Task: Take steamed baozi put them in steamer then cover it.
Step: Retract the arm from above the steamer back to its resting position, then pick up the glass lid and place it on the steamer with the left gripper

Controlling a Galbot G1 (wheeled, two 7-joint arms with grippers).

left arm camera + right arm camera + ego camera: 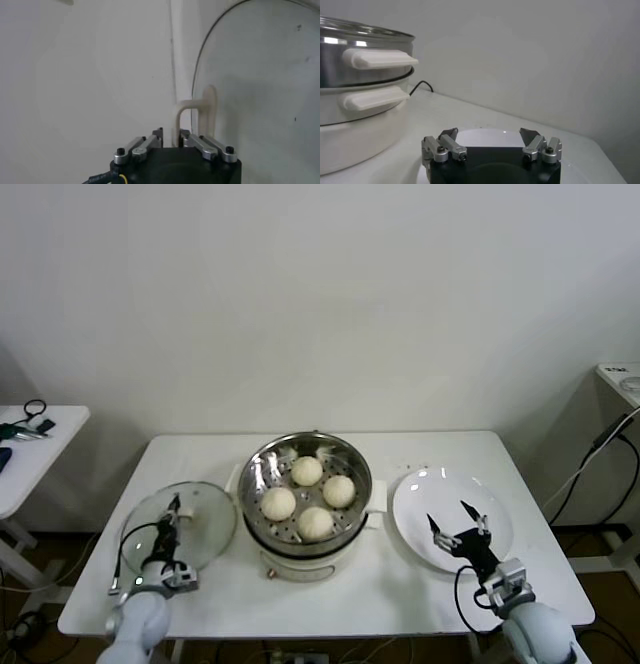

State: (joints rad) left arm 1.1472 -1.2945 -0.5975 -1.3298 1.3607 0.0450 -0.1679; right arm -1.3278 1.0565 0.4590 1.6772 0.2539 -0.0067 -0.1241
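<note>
Left pincer (174, 506) is closing on the cover's handle; right pincer (457, 519) gapes wide, empty.

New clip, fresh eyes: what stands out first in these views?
Four steamed baozi sit in the open steamer at the table's centre. On its left lies the glass cover, with the left hand closing on its handle. The right hand hangs open over the empty white plate on the right.
</note>
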